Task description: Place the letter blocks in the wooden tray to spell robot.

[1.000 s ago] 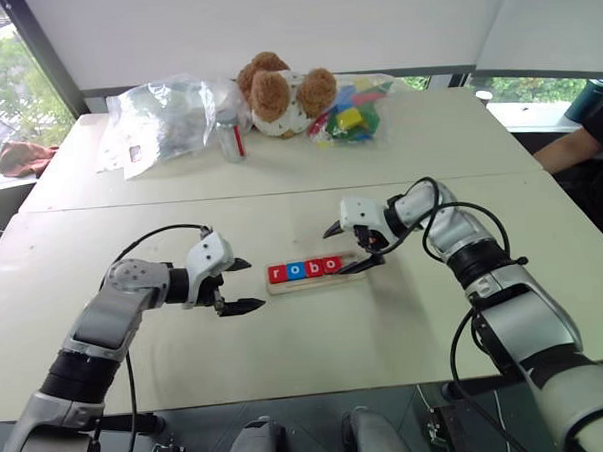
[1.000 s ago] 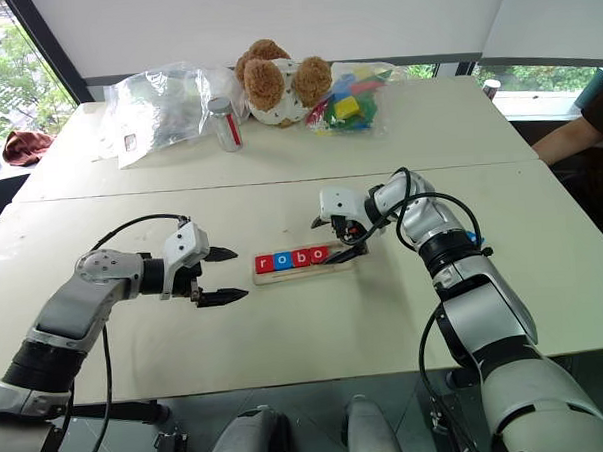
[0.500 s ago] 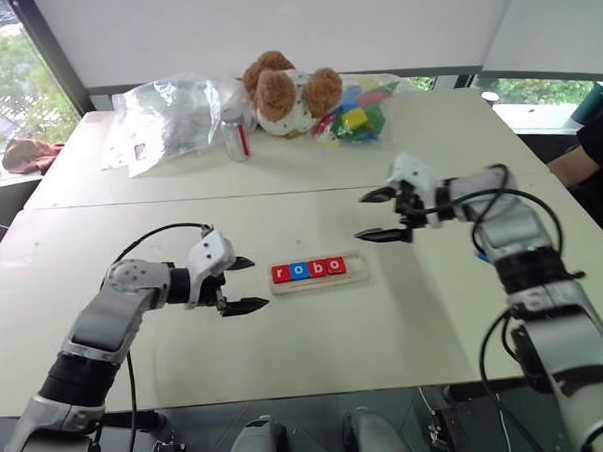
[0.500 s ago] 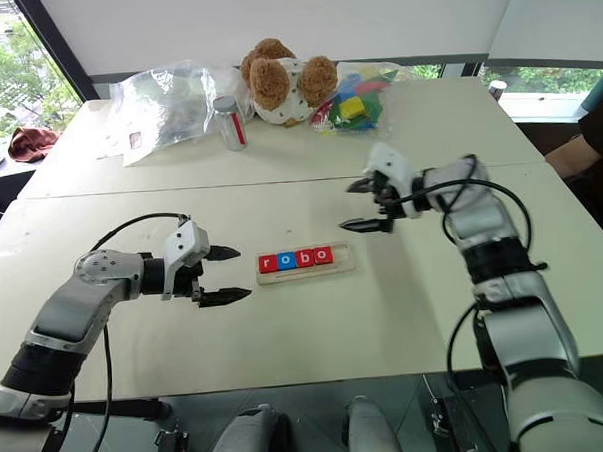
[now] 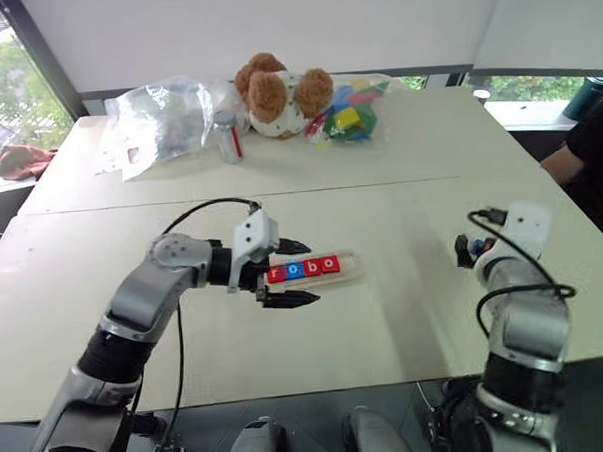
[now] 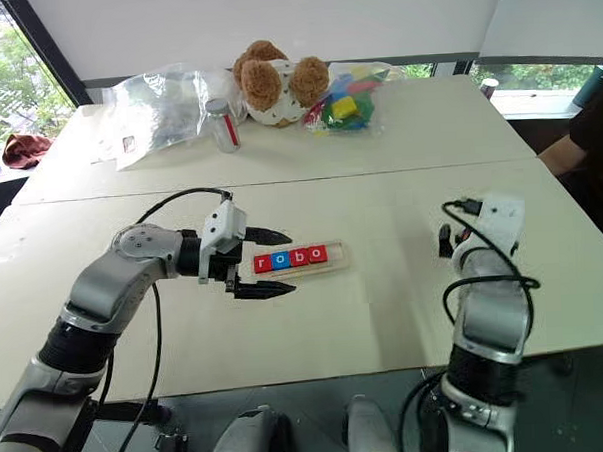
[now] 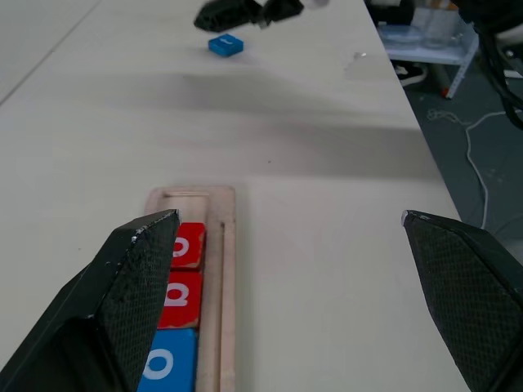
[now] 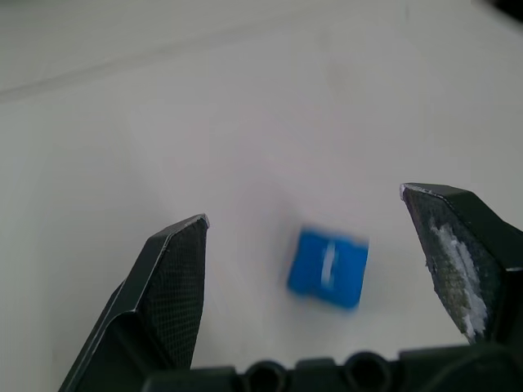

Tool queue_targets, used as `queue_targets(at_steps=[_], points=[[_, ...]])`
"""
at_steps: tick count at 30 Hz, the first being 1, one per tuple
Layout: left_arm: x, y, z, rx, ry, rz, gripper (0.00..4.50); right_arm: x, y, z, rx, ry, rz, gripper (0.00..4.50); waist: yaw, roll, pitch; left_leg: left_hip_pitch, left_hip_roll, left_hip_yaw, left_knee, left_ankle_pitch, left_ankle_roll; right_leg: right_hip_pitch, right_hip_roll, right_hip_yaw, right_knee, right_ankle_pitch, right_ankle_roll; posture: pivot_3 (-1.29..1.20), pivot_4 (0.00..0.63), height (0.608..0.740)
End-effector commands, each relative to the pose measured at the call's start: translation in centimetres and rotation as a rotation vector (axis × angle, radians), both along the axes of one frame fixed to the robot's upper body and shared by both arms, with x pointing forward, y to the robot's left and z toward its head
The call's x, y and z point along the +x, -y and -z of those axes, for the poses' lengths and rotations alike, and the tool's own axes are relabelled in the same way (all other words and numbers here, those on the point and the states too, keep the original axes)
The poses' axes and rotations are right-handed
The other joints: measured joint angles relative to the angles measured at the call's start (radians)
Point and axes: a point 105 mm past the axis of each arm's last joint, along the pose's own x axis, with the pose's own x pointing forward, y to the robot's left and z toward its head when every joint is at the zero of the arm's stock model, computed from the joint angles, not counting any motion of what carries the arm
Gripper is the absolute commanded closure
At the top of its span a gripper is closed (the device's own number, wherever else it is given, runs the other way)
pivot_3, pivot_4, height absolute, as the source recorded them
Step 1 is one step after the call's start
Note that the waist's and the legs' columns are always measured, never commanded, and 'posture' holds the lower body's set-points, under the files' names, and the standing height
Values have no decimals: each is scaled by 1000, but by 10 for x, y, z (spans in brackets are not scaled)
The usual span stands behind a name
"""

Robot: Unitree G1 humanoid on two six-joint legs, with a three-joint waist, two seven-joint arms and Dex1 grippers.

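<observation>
My left gripper (image 5: 289,273) sits with its two black fingers (image 7: 135,278) spread wide and holding nothing; the wooden tray (image 5: 349,273) runs out between and ahead of them, its near end lying between my tips. In the groove sit four letter blocks: a red r (image 5: 276,274) closest to my fingers, then a blue o (image 5: 293,270), a red b (image 5: 311,268) and a red o (image 5: 328,264). Past that last tile the far slot (image 7: 189,204) of the tray is bare, so I judge four of the five letters placed and only the t left. Well away to the right, my right gripper (image 8: 327,253) points down at the table with its fingers also spread apart and empty, and the last tile, a blue block (image 8: 328,267), lies flat on the tabletop between them, touching neither. Its letter is too smeared to read, though I take it for the t. What remains, as I judge it, is closing on that tile, carrying it over and seating it in the empty end slot.
</observation>
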Motion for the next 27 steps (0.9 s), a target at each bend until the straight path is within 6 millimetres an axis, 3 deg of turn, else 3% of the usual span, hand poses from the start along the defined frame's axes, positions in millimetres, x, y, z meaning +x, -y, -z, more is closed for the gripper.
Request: queue_targets(at_steps=[1,11,18,21,25,27], points=[[2,1,-3,9,38,13,0,-8,5,-10,-11,53,93,444,1,0,0,1,0,0,0,-1,2,1,0,0,1,0,0,0,150,740],[2,-4,0,5,40,-36,0,2,9,31,53,-25,131,444,-1,0,0,6,0,-1,-1,-1,3,5,2,-1,1,0,0,0,150,740],[1,-11,3,11,34,-73,0,24,10,46,73,-35,90,444,-4,-2,-1,10,1,-1,0,-2,3,10,1,-1,0,0,0,0,150,740],[3,-14,2,14,37,-87,0,27,19,48,66,-33,121,1238,-4,-2,-1,10,1,-1,0,-2,3,10,1,-1,0,0,0,0,150,740],[4,-18,1,21,43,-100,0,27,22,50,70,-31,135,3291,2,-3,-2,10,1,-2,0,-2,3,10,1,-1,0,0,0,0,150,740],[5,-19,0,22,46,-104,0,27,18,51,76,-32,123,3294,2,-3,-2,10,1,-2,0,-2,3,10,1,-1,-1,0,0,0,150,740]])
